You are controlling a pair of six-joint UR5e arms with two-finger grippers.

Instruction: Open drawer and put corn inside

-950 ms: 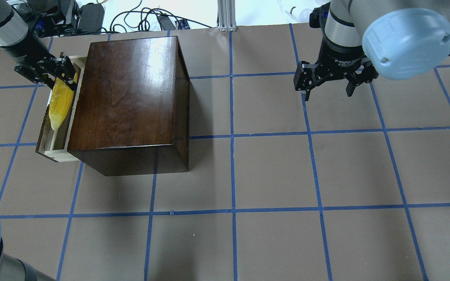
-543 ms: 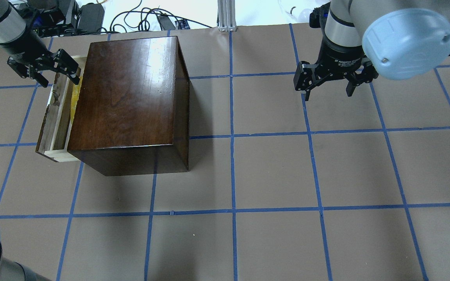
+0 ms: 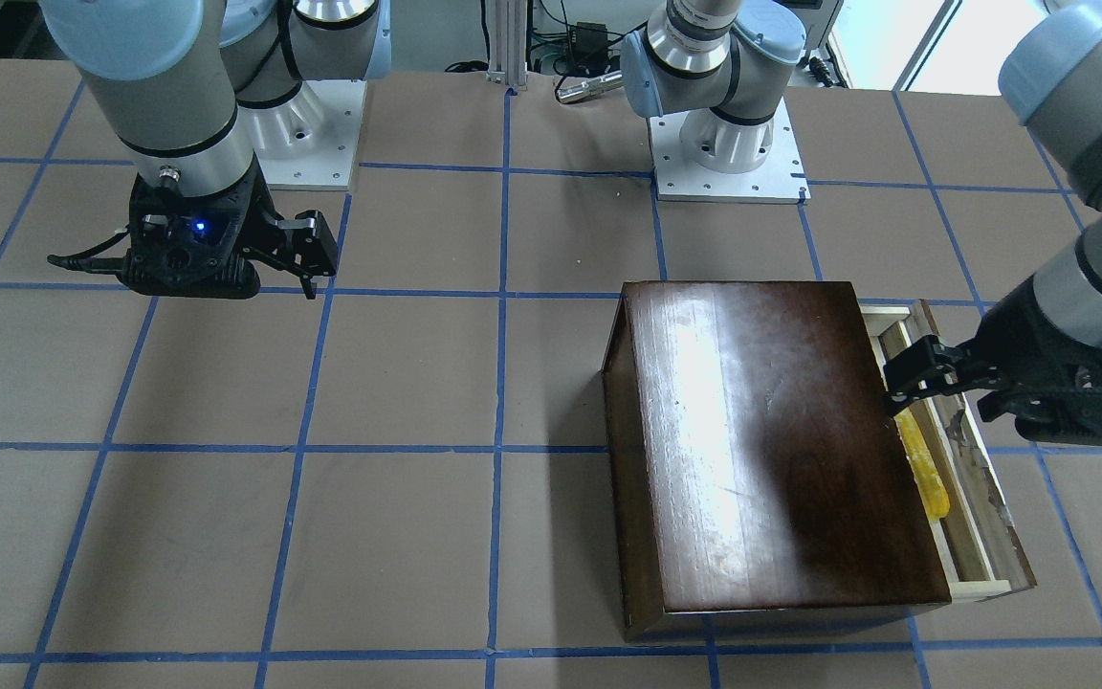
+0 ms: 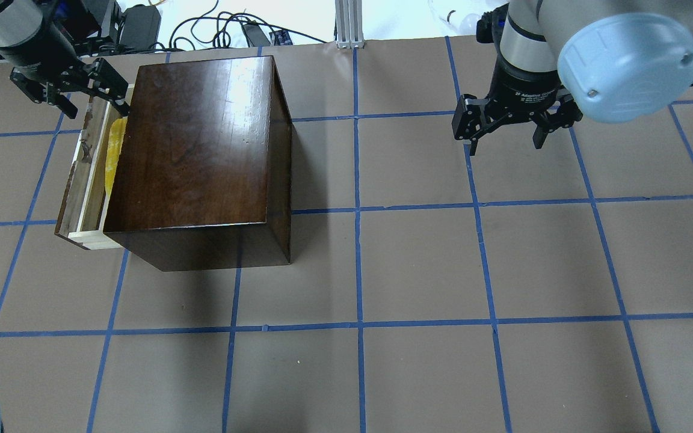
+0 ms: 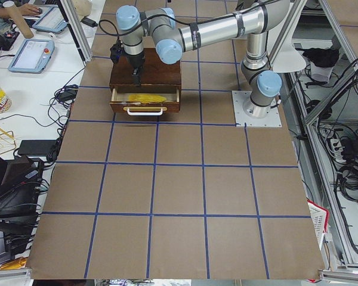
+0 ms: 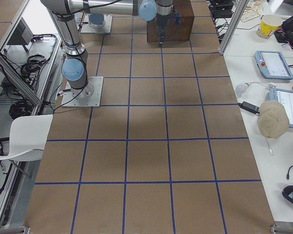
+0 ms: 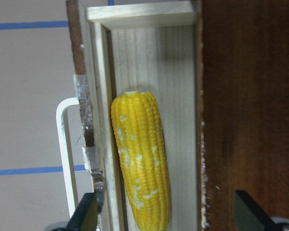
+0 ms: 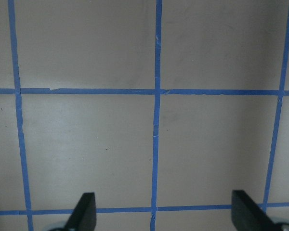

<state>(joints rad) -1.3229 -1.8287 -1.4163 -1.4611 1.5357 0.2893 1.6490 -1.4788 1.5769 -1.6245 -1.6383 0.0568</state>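
The 1 corn (image 7: 139,159) lies lengthwise on the pale floor of the 1 drawer (image 7: 151,57), close beside its front wall; the tray looks too narrow for it to rest crosswise. The drawer stands pulled out from the 1 dark box (image 4: 196,144), which leaves it open from above. Of the 2 pincers, the left pincer (image 4: 96,108) hangs over the drawer, released and empty, clear of the corn. The right pincer (image 4: 507,141) hovers spread wide over the table (image 4: 418,264), well apart, probably parked out of the way.
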